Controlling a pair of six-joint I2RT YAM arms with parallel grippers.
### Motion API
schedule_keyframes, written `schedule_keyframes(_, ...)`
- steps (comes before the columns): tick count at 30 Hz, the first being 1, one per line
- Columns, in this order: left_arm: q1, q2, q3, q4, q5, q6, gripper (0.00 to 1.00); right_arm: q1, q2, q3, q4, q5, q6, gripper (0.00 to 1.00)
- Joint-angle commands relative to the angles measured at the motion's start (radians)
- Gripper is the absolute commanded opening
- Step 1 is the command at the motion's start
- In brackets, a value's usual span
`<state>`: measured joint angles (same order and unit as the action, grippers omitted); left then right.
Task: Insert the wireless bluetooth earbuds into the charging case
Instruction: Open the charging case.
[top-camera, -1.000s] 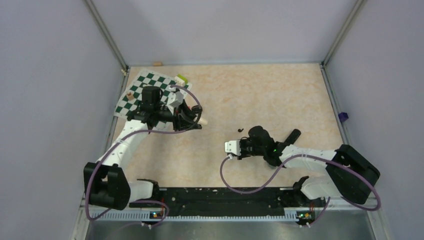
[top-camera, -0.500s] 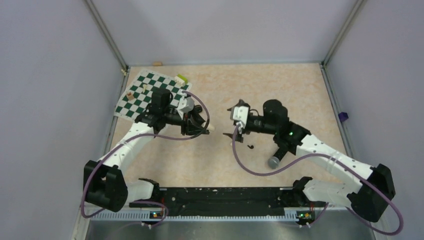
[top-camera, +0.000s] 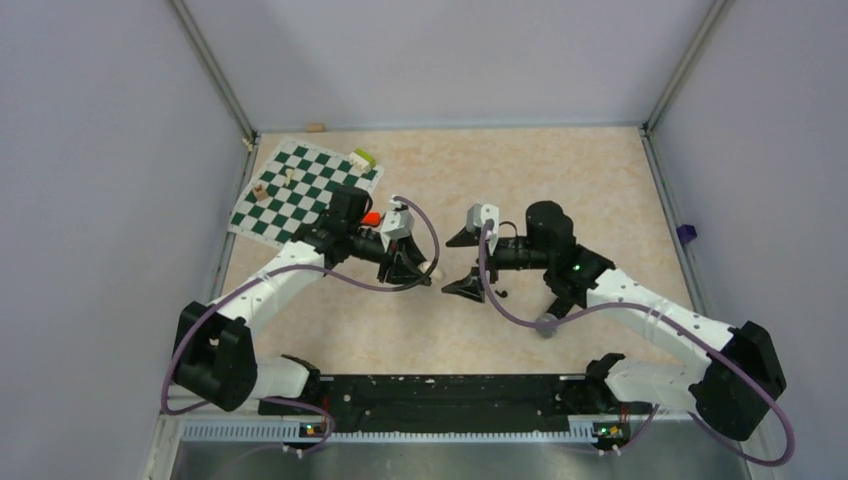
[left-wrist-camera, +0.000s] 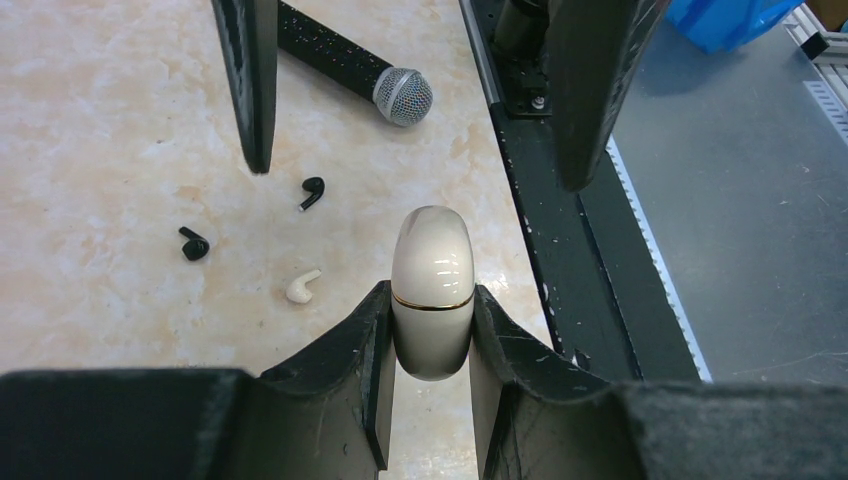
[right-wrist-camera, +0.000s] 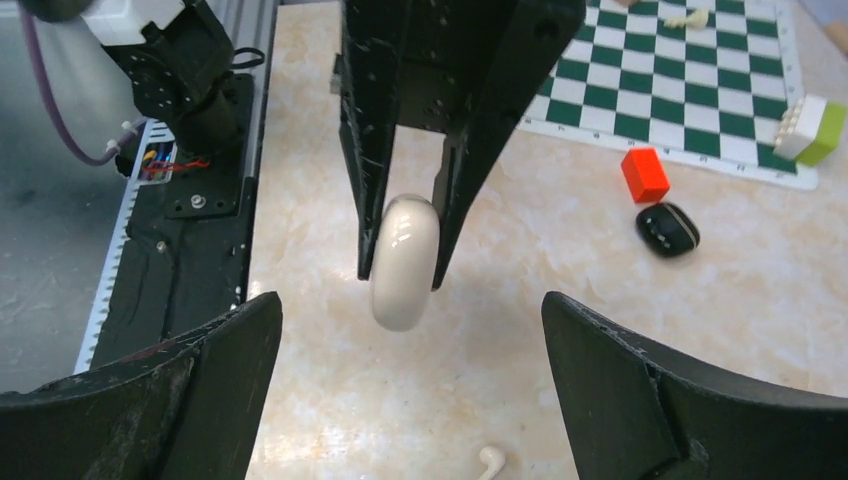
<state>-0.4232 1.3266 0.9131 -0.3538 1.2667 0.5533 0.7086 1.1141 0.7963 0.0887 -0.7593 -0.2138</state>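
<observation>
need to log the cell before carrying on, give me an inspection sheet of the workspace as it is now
surface: beige marbled tabletop, no spills seen
job's things: black earbuds and white earbud loose on the table, apart; black charging case lying beside the orange block
clutter: microphone, chessboard, white-green block
grippers: left gripper shut on the cream-white case; right gripper open, empty, facing it
cables: purple cables loop off both arms
surroundings: lilac walls; small purple object at the right edge
</observation>
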Motion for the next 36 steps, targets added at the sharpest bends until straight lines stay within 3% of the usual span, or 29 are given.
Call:
schedule_keyframes(1, -0.002, -0.031, 0.036, -0.005, 0.018, 0.024, 0.00, -0.003, 0.025, -0.011, 0.122, 0.055, 0.068, 0.99)
schedule_keyframes(9, -0.018, -0.037, 0.029, -0.004, 0.044, 0.023, 0.00, -0.004, 0.043, -0.017, 0.183, 0.254, 0.103, 0.99)
schedule_keyframes(14, -0.018, -0.038, 0.027, -0.005, 0.050, 0.026, 0.00, 0.000, 0.063, -0.011, 0.158, 0.091, 0.115, 0.99)
schedule_keyframes(17, -0.020, -0.037, 0.027, -0.005, 0.050, 0.028, 0.00, 0.017, 0.085, -0.004, 0.126, 0.076, 0.081, 0.99)
schedule_keyframes(27, -0.020, -0.049, 0.018, -0.006, 0.056, 0.037, 0.00, 0.023, 0.078, 0.002, 0.142, 0.366, 0.026, 0.99)
schedule_keyframes(36, -0.019, -0.056, 0.020, -0.028, 0.060, 0.066, 0.00, -0.059, -0.054, 0.038, 0.105, 0.314, 0.037, 0.99)
